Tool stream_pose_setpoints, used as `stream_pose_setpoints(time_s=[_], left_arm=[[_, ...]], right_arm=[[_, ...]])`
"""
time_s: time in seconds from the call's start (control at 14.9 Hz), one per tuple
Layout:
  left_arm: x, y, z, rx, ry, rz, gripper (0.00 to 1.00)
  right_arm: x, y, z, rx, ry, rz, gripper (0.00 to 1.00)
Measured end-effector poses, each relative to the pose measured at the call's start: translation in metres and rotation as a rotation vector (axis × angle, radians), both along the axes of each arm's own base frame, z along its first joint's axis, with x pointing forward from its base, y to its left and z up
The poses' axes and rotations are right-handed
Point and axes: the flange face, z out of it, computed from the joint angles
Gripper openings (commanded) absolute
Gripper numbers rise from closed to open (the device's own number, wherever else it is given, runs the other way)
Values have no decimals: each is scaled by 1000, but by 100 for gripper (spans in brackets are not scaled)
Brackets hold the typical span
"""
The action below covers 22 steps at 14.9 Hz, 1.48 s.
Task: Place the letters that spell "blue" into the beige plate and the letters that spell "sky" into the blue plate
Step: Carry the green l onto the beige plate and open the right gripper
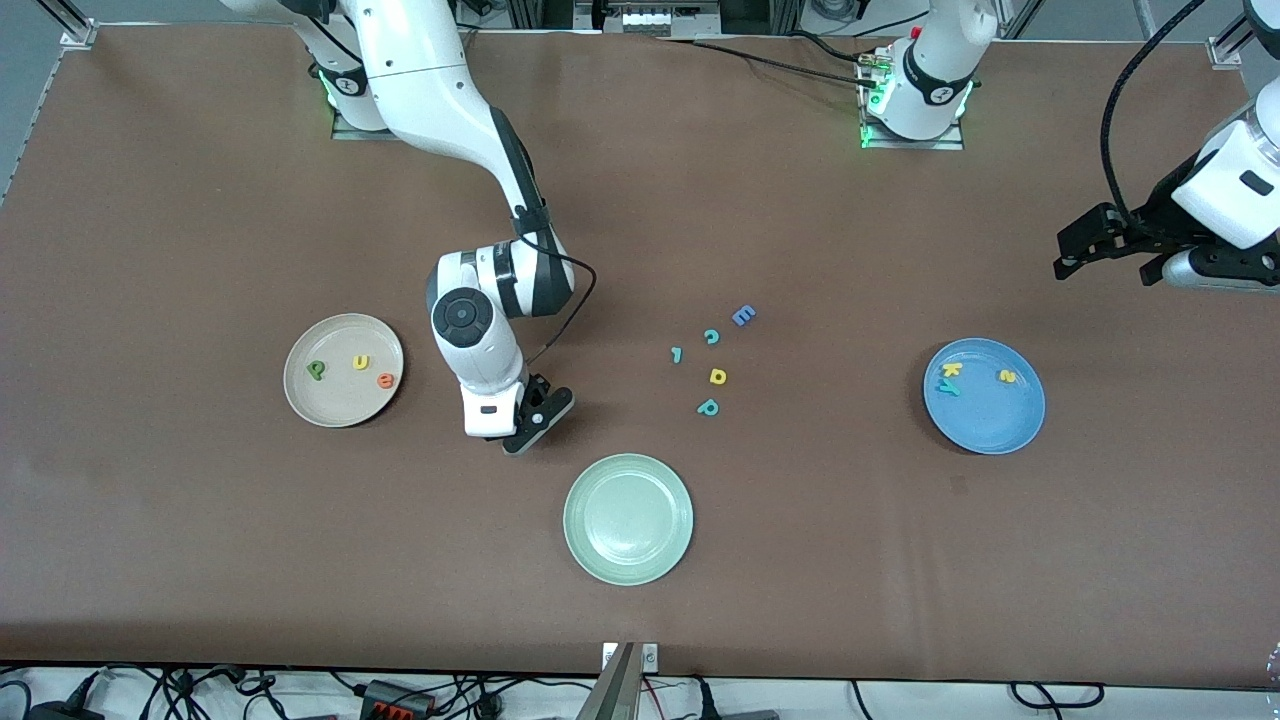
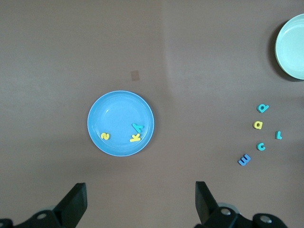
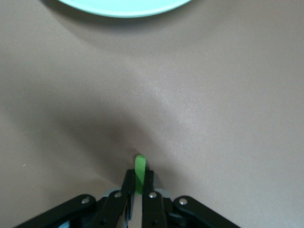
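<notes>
The right gripper (image 1: 537, 415) sits low at the table (image 1: 200, 200), between the beige plate (image 1: 343, 370) and the pale green plate (image 1: 628, 518). In the right wrist view its fingers are pressed together on a thin green stick, the l (image 3: 139, 172), which stands upright between the pads (image 3: 128, 183) with its top end showing. The piece looks light, stiff and small, so a pinch across its flat faces near mid-length should hold it; a grip close to one end could let it pivot or slip. The beige plate already holds the b (image 1: 316, 370), the u (image 1: 361, 362) and the e (image 1: 386, 380). The blue plate (image 1: 984, 396), toward the left arm's end of the table from the pale green plate, holds the s (image 1: 1008, 376), the k (image 1: 952, 369) and the y (image 1: 948, 387). The left gripper (image 2: 140, 202) waits above the table near the blue plate, its fingers spread wide and holding nothing.
</notes>
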Motion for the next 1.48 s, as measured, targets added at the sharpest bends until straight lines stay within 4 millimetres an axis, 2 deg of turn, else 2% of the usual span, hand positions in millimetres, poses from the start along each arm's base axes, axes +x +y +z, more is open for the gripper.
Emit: stream_pose_setpoints(time_s=[0.07,0.2,0.34,0.54,0.67,0.81,1.07,1.28,1.41,1.48], left_arm=[[0,0,0,3,0,-1,100],[0,-1,0,4,0,-4,100],[0,-5,0,4,-1,-13,100],[-1,-20,1,5,-2,-39,100],[-1,-21,1,6,-2,-41,100],[-1,-18,1,18,-3,-39,100],[-1,-16,0,35,1,-41,100],[-2,-16,-1,36,12,-41,100],[-3,-16,-1,36,17,-41,100],[-3,-16,-1,36,19,-41,100]], right_arm=[[2,-5,1,2,9,-43,0],[13,-30,10,-4,22,-143,0],[26,-68,27,-22,40,-222,0],[31,-131,57,-66,140,-330,0],[26,-177,74,-81,227,-409,0],[16,-224,83,-77,277,-480,0],[-13,-297,63,-70,366,-540,0],[-24,-325,51,-69,401,-562,1],[-28,-328,46,-69,412,-568,2],[-29,-326,44,-67,416,-568,7]])
